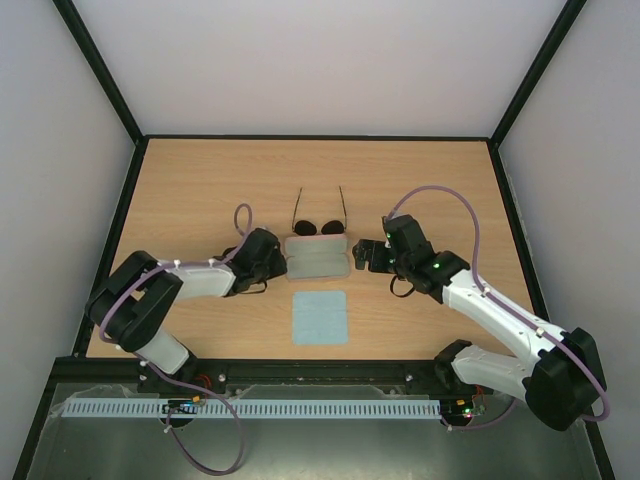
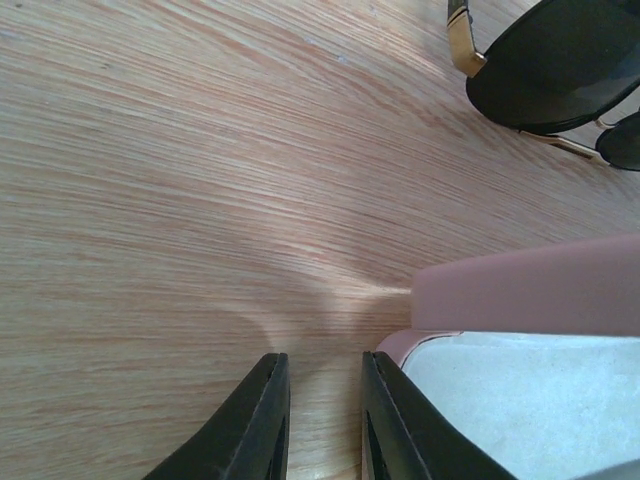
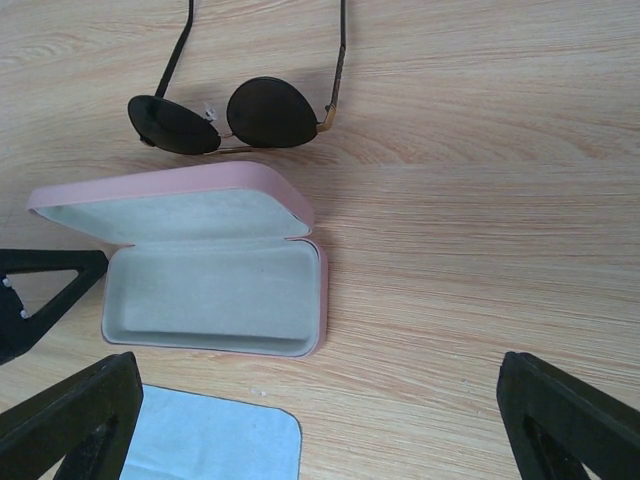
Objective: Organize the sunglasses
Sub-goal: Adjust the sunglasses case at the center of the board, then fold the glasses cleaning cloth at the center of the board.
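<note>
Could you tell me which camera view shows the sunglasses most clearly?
The right wrist view: the sunglasses show both dark lenses and unfolded arms, beyond the pink case. The top view shows them small; the left wrist view catches only lens parts.

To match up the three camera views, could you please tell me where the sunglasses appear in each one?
Top external: the sunglasses lie near the centre, just beyond the open pink case.
Left wrist: sunglasses in the upper right corner, partly cut off by the edge.
Right wrist: sunglasses at the top, left of centre.
Shared landmark: the pink case, next to the lenses in every view.
</note>
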### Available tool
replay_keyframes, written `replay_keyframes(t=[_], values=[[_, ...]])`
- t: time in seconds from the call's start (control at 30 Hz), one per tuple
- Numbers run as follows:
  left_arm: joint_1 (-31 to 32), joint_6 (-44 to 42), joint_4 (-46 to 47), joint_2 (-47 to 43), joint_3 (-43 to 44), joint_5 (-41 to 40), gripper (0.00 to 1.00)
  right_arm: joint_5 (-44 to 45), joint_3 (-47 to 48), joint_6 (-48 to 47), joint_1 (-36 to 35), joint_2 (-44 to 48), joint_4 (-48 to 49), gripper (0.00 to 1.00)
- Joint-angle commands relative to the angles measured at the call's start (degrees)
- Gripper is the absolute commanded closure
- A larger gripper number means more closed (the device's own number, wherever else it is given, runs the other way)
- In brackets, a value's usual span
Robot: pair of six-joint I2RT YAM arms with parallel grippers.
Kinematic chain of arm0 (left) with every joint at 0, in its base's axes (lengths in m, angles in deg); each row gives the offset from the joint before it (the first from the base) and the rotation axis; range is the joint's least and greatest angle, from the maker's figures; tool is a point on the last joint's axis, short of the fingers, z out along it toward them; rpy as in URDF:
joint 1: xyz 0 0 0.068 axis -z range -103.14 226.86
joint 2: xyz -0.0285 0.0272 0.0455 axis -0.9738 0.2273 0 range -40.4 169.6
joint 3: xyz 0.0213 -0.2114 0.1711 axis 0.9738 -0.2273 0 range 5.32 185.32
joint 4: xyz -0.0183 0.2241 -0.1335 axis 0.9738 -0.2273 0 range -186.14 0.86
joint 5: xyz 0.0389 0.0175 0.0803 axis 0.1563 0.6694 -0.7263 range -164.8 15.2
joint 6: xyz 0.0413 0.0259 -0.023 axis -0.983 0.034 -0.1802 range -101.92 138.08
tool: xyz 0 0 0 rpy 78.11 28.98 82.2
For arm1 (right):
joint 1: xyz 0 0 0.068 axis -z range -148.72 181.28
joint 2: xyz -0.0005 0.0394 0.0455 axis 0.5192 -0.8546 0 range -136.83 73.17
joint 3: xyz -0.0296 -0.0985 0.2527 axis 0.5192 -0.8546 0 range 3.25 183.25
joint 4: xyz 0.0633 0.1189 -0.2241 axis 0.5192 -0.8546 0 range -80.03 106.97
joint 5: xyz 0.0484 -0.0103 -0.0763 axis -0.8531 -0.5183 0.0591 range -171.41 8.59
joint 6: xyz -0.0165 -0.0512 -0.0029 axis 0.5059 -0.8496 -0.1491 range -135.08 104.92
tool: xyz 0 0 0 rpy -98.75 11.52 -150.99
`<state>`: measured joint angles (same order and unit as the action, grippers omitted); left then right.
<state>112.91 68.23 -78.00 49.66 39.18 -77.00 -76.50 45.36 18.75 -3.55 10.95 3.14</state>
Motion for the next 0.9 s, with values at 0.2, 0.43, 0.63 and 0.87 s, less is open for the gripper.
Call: replay_keyframes(t=[0.2, 0.43, 0.63, 0.87], values=[[0.5, -0.2, -5.2, 1.5, 1.7, -1.1, 0.74, -0.3, -1.4, -0.2, 0.4, 1.8, -0.4, 0.02], [0.4, 0.2, -14.7, -12.9, -0.9, -3.5, 0.61, -1.2, 0.2, 0.1, 0.4, 5.3, -4.1, 0.01], [0.4, -1.3, -24.4, -27.2, 2.0, -3.6, 0.36, -1.1, 3.0, 3.9, 0.4, 10.0, -10.0, 0.02], [-0.5, -5.2, -24.9, -31.5, 4.8, 11.6, 0.01, -18.9, 3.9, 6.6, 0.4, 9.4, -9.1, 0.01]])
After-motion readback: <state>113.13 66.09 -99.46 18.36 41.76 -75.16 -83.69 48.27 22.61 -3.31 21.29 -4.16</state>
